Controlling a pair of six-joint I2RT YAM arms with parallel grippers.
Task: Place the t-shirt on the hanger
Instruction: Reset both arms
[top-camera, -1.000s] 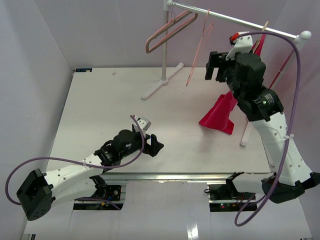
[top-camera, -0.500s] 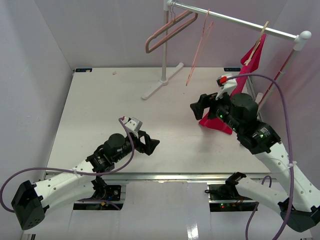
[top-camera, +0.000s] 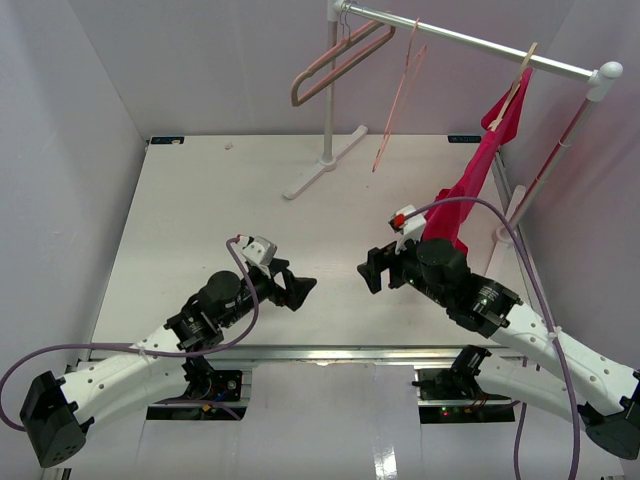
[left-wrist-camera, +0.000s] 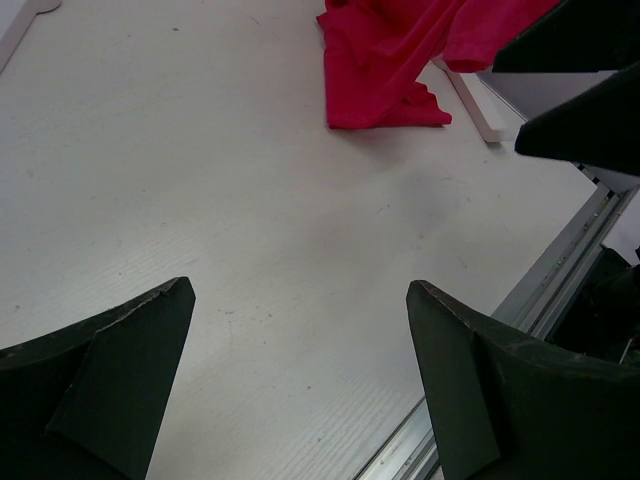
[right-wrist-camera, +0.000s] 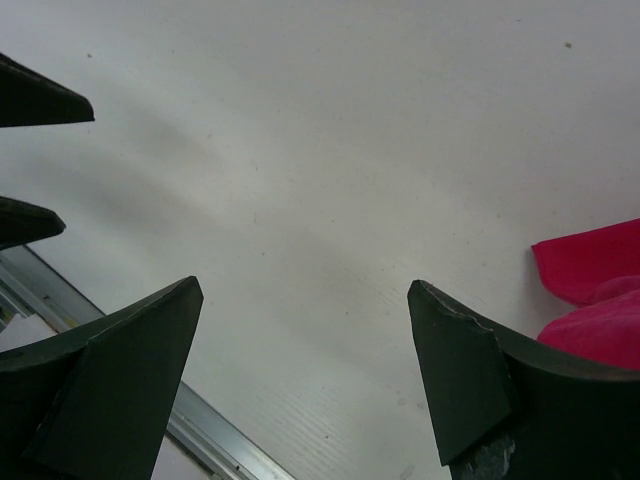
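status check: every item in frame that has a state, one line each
Light tan wooden hanger: hooked on the white rail, loaded.
Bright red cloth t-shirt: hanging bunched from that hanger, hem resting on the table.
Thick pinkish-brown hanger: on the rail, bare.
Thin pink wire hanger: on the rail, bare.
Left tool: open, empty.
Right tool: open, empty.

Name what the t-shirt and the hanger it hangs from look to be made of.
T-shirt: soft matte red cloth, likely knit; it drapes and folds limply. Hanger: light tan, seemingly wood; a stiff, pale, matte strip, grain too small to see.
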